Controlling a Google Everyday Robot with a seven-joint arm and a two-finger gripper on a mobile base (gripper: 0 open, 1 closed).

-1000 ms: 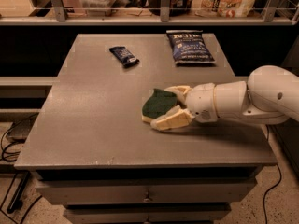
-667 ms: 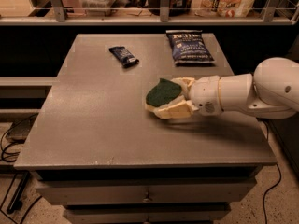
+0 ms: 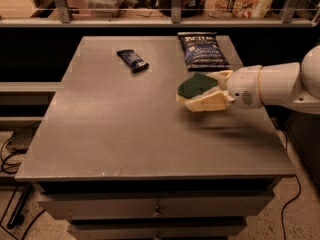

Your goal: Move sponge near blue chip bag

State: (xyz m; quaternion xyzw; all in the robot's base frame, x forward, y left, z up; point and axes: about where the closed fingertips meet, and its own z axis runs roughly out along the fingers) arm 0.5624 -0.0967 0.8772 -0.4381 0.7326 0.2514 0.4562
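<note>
Sponge [image 3: 194,85] is clamped in our gripper [image 3: 204,91], at the right. We see the blue chip bag [image 3: 201,51] lying just beyond it, farther back.

The white arm [image 3: 282,84] enters from the right side and extends horizontally leftward, wrist in line with the forearm. The gripper [image 3: 204,91] is positioned just in front of the blue chip bag [image 3: 202,51], not touching it. Its cream-coloured fingers [image 3: 207,103] are clamped on the sponge [image 3: 194,85].
</note>
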